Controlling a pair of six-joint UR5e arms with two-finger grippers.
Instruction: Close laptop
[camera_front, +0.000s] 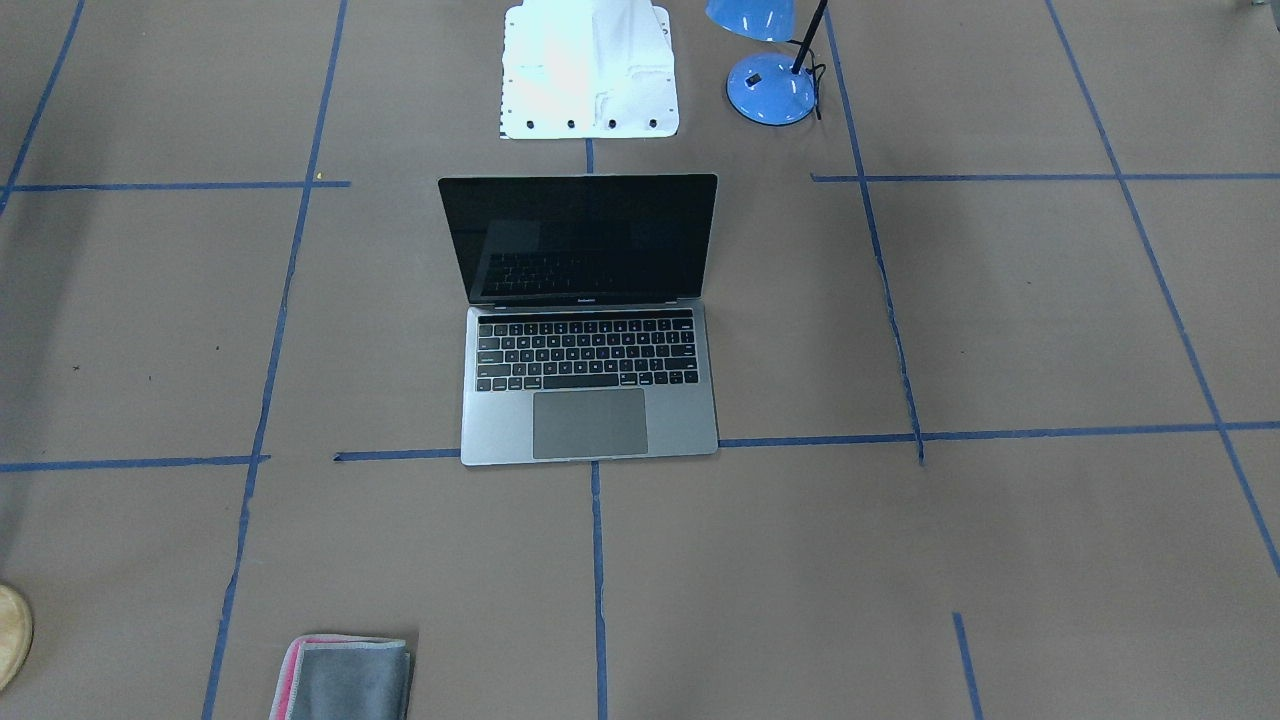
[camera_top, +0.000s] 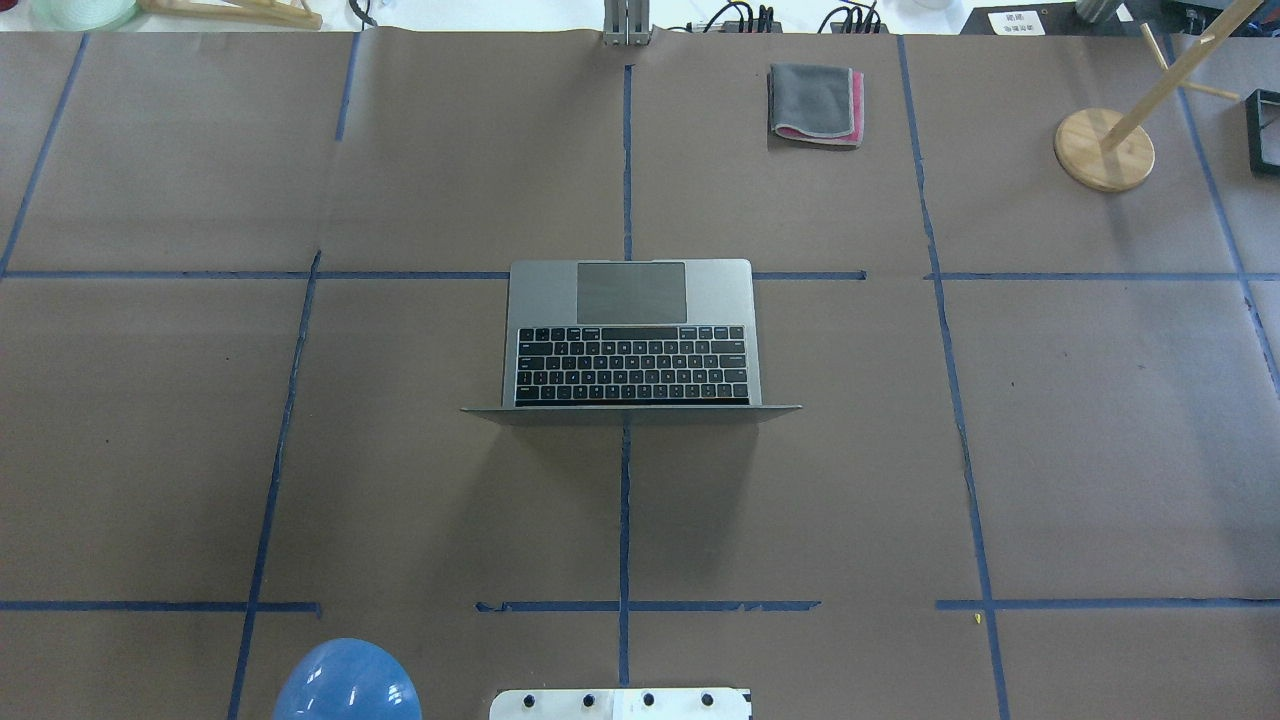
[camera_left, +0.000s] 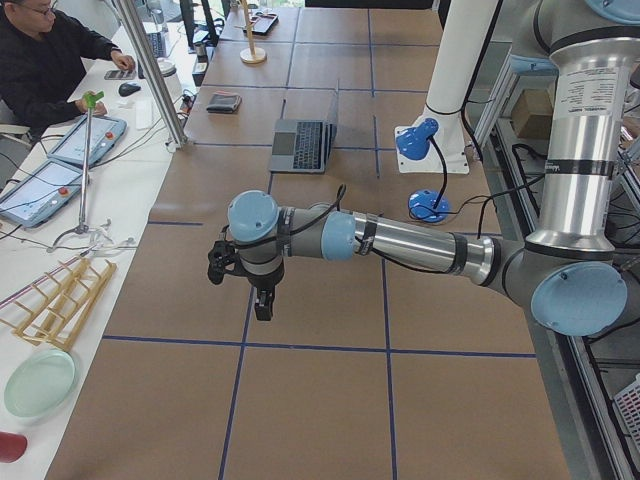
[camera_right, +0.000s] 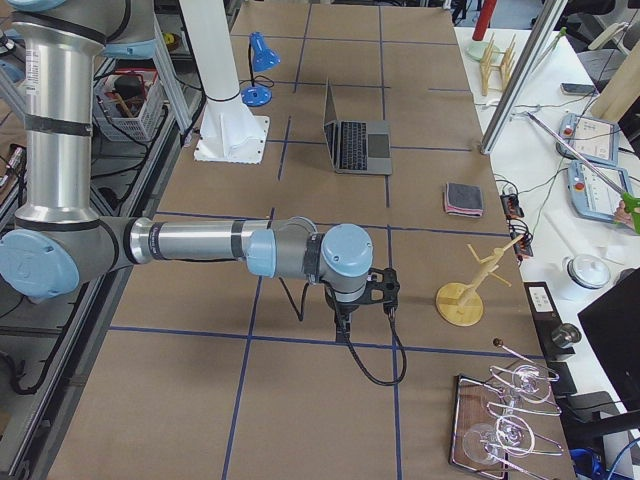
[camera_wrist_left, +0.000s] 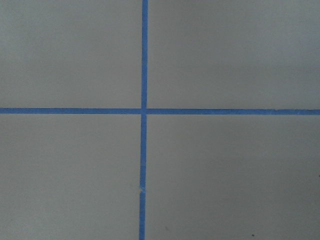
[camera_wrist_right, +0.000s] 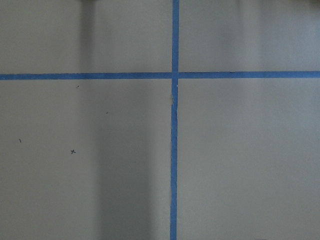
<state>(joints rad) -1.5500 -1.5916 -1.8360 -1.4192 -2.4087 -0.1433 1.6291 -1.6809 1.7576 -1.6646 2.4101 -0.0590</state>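
Observation:
The laptop (camera_front: 588, 320) stands open at the table's middle, its black screen upright and its keyboard and trackpad showing. It also shows in the overhead view (camera_top: 632, 345), the left view (camera_left: 305, 145) and the right view (camera_right: 355, 140). My left gripper (camera_left: 262, 305) hangs over the table far to the laptop's left. My right gripper (camera_right: 345, 325) hangs far to its right. Both show only in the side views, so I cannot tell whether they are open or shut. Both wrist views show only brown paper with crossing blue tape.
A blue desk lamp (camera_front: 770, 85) stands beside the white robot base (camera_front: 590, 70). A folded grey cloth with a pink edge (camera_top: 815, 102) lies beyond the laptop. A wooden stand (camera_top: 1103, 150) is at the far right. An operator (camera_left: 50, 60) sits past the table.

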